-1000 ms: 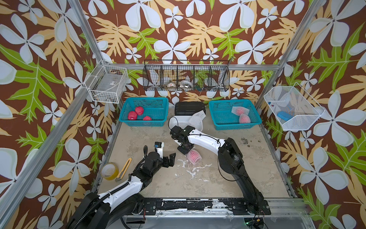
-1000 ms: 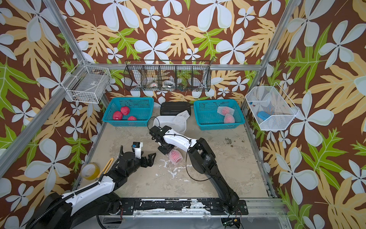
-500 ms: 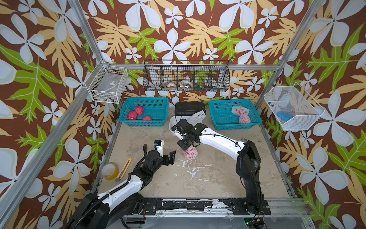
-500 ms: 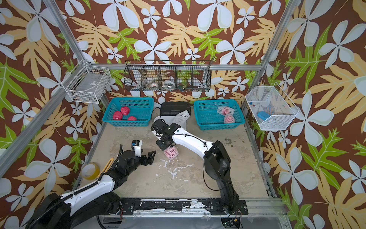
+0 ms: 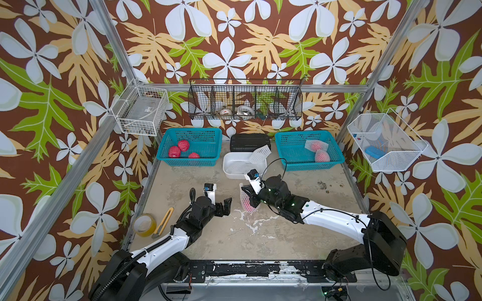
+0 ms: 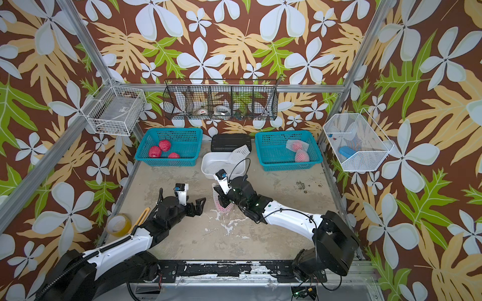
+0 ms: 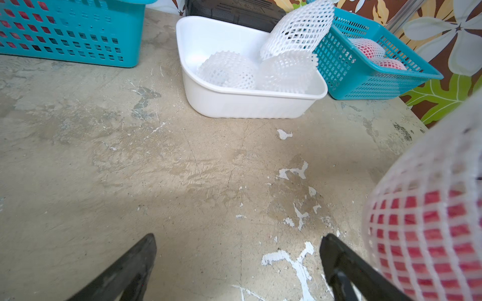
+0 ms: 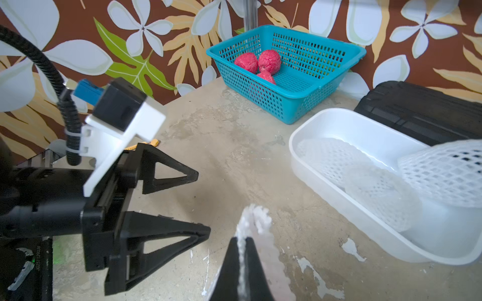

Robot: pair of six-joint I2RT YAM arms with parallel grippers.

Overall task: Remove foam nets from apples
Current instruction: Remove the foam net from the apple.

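Observation:
Above mid-table hangs a pink apple (image 7: pixel 430 234) wrapped in a white foam net (image 5: pixel 246 200). My right gripper (image 8: pixel 242 238) is shut on the net's upper edge, with foam pinched between its fingers; it shows in both top views (image 6: pixel 221 194). My left gripper (image 5: pixel 227 206) is open just left of this apple, apart from it, with only bare table between its fingers (image 7: pixel 238 239). Three bare red apples (image 5: pixel 182 150) lie in the left teal basket (image 5: pixel 190 163). Two netted apples (image 5: pixel 317 150) lie in the right teal basket (image 5: pixel 307 165). Empty foam nets (image 7: pixel 260 67) fill the white tub (image 5: pixel 230 173).
A tape roll (image 5: pixel 144 224) and a yellow utility knife (image 5: pixel 163 219) lie at the table's left edge. A black case (image 5: pixel 249 142) sits behind the tub. Wire baskets hang on the left wall (image 5: pixel 140 112), back wall (image 5: pixel 245 100) and right wall (image 5: pixel 383 142).
My right gripper has closed on the net's edge, and the right arm has swung out to the right, lifting the gripper. The netted apple shifted slightly left. The left arm has barely moved.

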